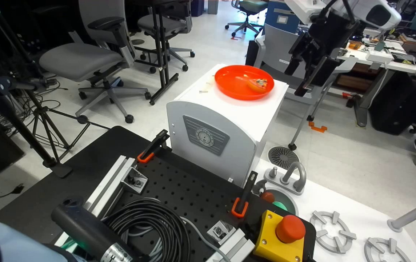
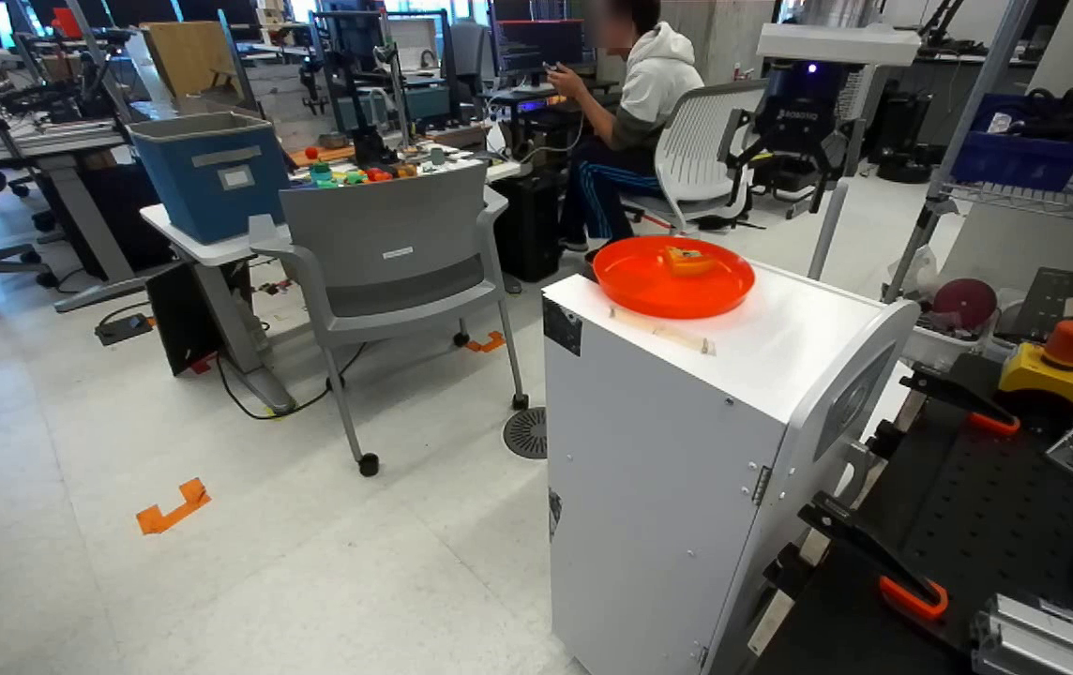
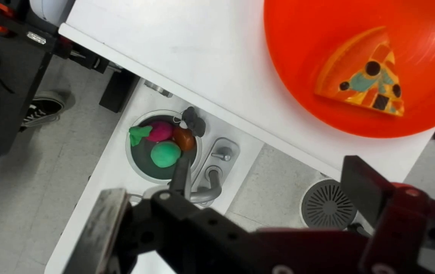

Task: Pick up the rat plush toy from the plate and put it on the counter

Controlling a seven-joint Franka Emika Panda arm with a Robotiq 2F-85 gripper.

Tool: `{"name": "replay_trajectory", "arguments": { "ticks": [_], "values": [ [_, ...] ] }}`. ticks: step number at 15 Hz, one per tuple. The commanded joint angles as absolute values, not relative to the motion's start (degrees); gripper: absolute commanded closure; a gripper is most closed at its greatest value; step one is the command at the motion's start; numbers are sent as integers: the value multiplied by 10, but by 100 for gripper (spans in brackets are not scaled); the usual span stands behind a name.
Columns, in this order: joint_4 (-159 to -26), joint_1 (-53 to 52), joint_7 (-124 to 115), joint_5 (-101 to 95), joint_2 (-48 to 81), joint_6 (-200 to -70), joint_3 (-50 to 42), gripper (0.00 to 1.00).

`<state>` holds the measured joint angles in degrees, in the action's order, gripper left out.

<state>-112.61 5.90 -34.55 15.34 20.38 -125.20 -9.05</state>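
The rat plush toy (image 3: 194, 121), a small dark grey lump with a paler patch, lies on the rim of the toy sink (image 3: 134, 167), not on the plate; it also shows in an exterior view (image 1: 259, 186). The orange plate (image 3: 297, 64) sits on the white box and holds a pizza slice (image 3: 369, 76); it shows in both exterior views (image 1: 230, 78) (image 2: 640, 292). The white counter (image 1: 324, 198) holds the sink. My gripper (image 3: 267, 175) is open and empty, raised beside the box in both exterior views (image 1: 297, 79) (image 2: 778, 202).
The tall white box (image 1: 240, 114) stands higher than the counter. A grey faucet (image 3: 214, 184) rises beside the sink, which holds several coloured toys (image 3: 165, 154). Grey burners (image 1: 333, 232) are on the counter. A grey chair (image 2: 386, 253) stands behind the box.
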Motion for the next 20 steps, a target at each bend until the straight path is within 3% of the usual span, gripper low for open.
{"name": "replay_trajectory", "arguments": {
  "ticks": [1,10,20],
  "values": [
    [-1149,56,-349,162,181,-1270,-90,0],
    [-1164,38,-339,134,152,-1267,-82,0],
    [-1225,-16,-283,-50,89,-1324,-61,0]
  ]
}}
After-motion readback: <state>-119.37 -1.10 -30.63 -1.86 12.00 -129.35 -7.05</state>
